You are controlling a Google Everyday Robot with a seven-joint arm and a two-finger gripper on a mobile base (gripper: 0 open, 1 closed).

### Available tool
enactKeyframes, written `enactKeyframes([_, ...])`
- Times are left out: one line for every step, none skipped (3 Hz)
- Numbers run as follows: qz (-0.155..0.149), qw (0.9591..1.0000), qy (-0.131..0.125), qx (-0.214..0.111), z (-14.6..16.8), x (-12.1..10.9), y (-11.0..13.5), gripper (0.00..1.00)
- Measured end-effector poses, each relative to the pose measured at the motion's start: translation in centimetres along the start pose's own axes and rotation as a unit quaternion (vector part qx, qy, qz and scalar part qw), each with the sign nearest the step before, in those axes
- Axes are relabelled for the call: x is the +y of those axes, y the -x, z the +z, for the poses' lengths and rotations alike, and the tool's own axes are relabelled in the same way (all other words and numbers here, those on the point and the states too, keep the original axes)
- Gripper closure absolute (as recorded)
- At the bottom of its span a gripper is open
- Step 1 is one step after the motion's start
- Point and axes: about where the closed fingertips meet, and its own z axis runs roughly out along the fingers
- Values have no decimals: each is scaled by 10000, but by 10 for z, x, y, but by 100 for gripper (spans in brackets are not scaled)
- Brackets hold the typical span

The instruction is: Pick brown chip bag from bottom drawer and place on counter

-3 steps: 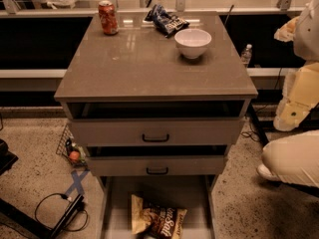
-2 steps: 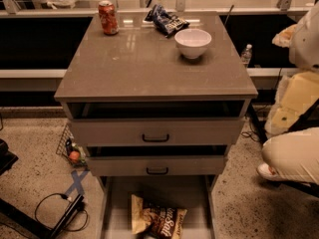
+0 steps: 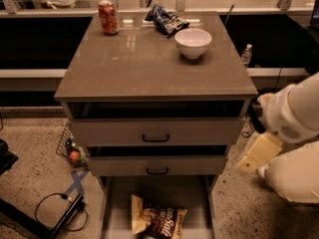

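The brown chip bag (image 3: pixel 159 220) lies flat on the floor of the open bottom drawer (image 3: pixel 118 208), near its front. The counter (image 3: pixel 144 63) is the glossy grey-brown top of the cabinet. My gripper (image 3: pixel 258 154), a cream-coloured piece at the end of the white arm (image 3: pixel 294 113), hangs to the right of the cabinet at the height of the middle drawer. It is above and to the right of the bag and apart from it. It holds nothing that I can see.
On the counter stand a red can (image 3: pixel 108 17), a dark blue snack bag (image 3: pixel 167 20) and a white bowl (image 3: pixel 193 42). The two upper drawers (image 3: pixel 155 132) stand slightly open. A wire basket (image 3: pixel 70 148) and cables (image 3: pixel 60 208) lie on the floor at left.
My arm has swung down and to the left, bringing the gripper from beside the counter's edge to beside the middle drawer. The bag and the counter items have not moved.
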Motion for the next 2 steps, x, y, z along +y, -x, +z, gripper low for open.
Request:
enactKeyframes([325,9994,44,-106,64,14,-21,0])
enactKeyframes([570,9979,-116,-277,115,22,-27,0])
